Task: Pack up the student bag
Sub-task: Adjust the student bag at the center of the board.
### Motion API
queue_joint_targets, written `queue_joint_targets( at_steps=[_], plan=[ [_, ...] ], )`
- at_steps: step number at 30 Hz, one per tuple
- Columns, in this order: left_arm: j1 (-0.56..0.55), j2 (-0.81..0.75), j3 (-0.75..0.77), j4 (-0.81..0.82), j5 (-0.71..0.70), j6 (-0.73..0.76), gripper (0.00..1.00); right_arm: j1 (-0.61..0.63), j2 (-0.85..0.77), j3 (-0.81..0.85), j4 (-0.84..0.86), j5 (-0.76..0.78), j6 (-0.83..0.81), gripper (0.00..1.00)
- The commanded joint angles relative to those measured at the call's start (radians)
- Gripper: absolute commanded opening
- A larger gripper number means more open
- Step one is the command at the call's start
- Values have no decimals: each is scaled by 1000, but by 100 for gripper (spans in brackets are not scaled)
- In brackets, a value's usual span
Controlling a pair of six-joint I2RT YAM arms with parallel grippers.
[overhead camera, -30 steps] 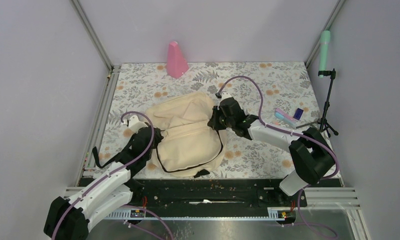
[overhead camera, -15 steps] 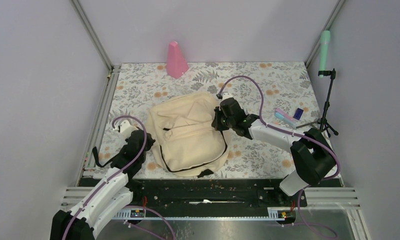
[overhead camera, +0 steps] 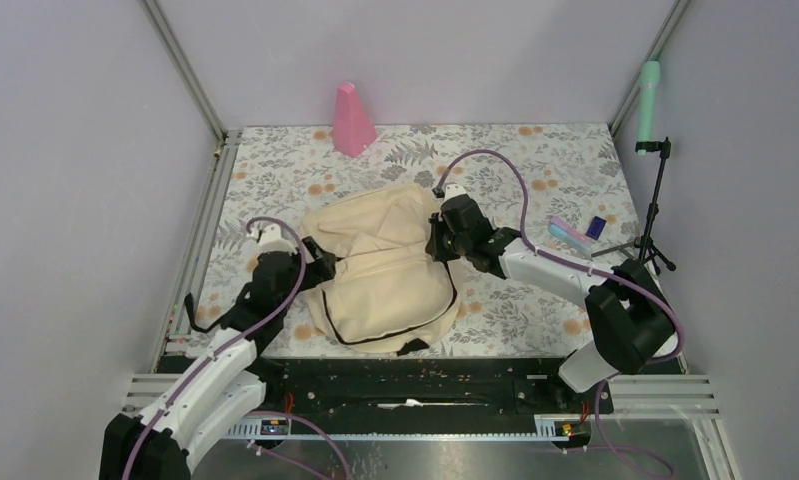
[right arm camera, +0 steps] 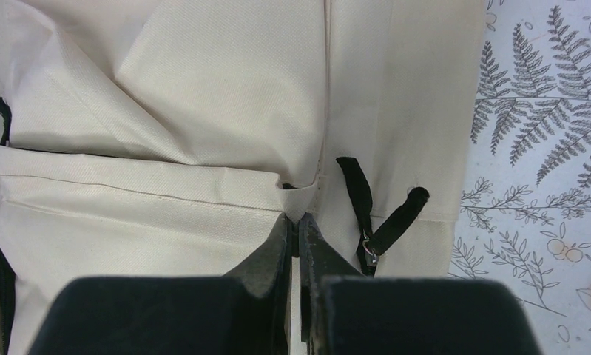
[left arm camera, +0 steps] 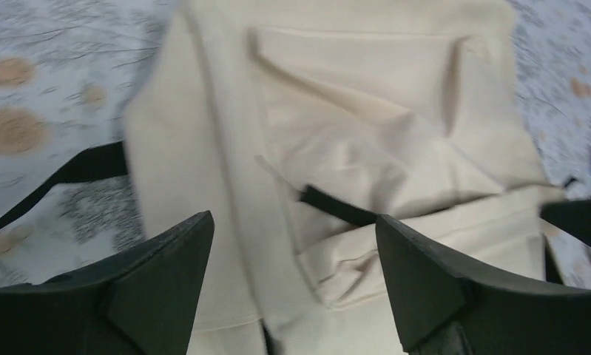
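Lying crumpled in the middle of the floral table (overhead camera: 535,160), the student bag (overhead camera: 385,270) has its black-edged side toward the near edge. The right gripper (right arm camera: 296,222) is at the middle of the bag's right side, jaws pinched together on a fold of beige fabric just beside a black pull tab (right arm camera: 355,188). The left gripper (left arm camera: 292,222) is at the bag's left side, jaws spread wide and holding nothing. A pink cone (overhead camera: 353,120) stands far back.

Student bag (overhead camera: 385,270): large cream fabric backpack, black straps, dark zipper lines; lies flat and rumpled mid-table, folds across front pocket, slightly toward near edge.
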Motion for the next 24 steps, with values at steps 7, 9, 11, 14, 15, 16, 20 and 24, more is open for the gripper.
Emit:
queue_joint_targets(
  at_steps=[7,9,11,14,15,16,20,24],
  plan=[
    [-36,206,123,199,390,198,94,-37,14,166,-116,42,-152,0],
    [-54,238,131,200,372,233,94,-41,18,175,-120,28,-164,0],
    [-72,261,140,200,359,268,94,-45,26,184,-130,14,-170,0],
    [-99,302,150,211,339,299,94,-53,43,199,-143,-8,-175,0],
    [-108,316,153,217,336,308,94,-56,48,206,-145,-14,-176,0],
    [-114,330,157,220,336,319,94,-57,53,213,-151,-19,-178,0],
    [-139,383,183,228,331,350,79,-61,72,249,-176,-39,-183,0],
    [-174,421,215,198,263,365,45,-61,52,299,-268,-46,-186,0]
  ],
)
